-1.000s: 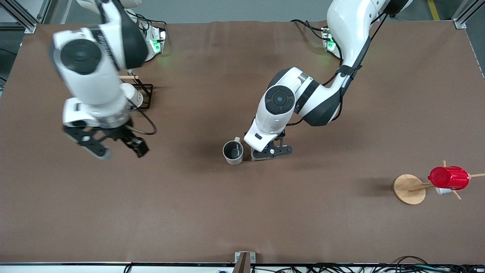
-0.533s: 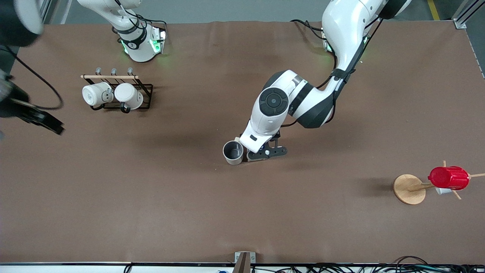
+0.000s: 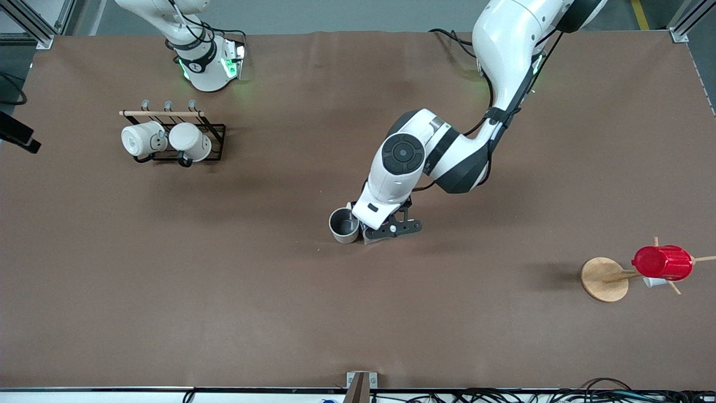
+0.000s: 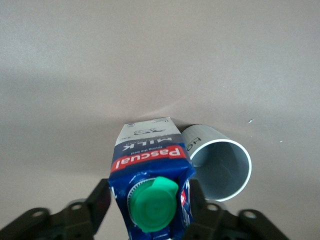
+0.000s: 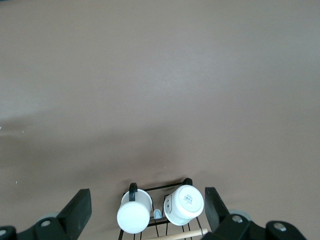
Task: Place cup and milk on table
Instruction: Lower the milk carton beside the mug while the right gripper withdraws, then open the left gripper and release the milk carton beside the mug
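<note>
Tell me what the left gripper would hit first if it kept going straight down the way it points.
Probably the brown matte table. The left gripper is opening around the blue-and-white milk carton, so the carton's base would land first, right beside the off-white mug with a grey interior. How much height is left is unclear.

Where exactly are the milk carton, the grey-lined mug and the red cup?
milk (image 4: 152, 200): left wrist view, on its green cap.
cup (image 3: 344, 224): front view, on its dark interior.
red cup (image 3: 663, 262): front view, on its ribbed side.
</note>
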You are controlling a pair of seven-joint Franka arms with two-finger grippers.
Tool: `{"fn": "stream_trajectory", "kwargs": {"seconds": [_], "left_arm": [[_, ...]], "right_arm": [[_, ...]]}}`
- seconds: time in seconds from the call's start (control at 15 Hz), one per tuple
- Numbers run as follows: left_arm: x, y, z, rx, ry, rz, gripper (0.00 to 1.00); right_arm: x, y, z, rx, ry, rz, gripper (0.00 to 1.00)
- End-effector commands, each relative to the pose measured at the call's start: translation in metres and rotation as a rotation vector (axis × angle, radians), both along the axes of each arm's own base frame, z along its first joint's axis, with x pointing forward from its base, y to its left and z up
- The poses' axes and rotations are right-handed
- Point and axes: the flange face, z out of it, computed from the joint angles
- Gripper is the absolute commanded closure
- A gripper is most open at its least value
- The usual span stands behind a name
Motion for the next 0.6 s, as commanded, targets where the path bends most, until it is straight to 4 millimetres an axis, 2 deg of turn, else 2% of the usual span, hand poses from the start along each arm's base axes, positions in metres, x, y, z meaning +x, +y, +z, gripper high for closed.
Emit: {"fn": "stream_trajectory", "kwargs": {"seconds": [0.0, 0.07, 0.13, 0.27, 0.33, 0.53], "left_arm": [[0.004, -0.002, 0.014, 0.003, -0.034, 0.017, 0.0], [0.005, 0.001, 0.022, -0.004, -0.035, 0.022, 0.0], [0.009, 0.008, 0.038, -0.012, -0.049, 0.032, 0.0], [0.02, 0.035, 0.08, -0.02, -0.069, 0.069, 0.0], [0.025, 0.053, 0.103, -0.016, -0.078, 0.087, 0.0], [0.044, 0.129, 0.162, 0.011, -0.098, 0.177, 0.0]], "right_arm": [[-0.001, 0.004, -0.001, 0.025, -0.003, 0.001, 0.0], [0.0, 0.004, 0.0, 0.025, -0.005, 0.001, 0.0], [0.0, 0.005, 0.0, 0.026, -0.005, 0.004, 0.0], [0.0, 0.008, 0.001, 0.026, -0.006, 0.007, 0.0], [0.0, 0.009, 0.003, 0.026, -0.009, 0.009, 0.0], [0.0, 0.012, 0.003, 0.061, -0.01, -0.014, 0.0]]}}
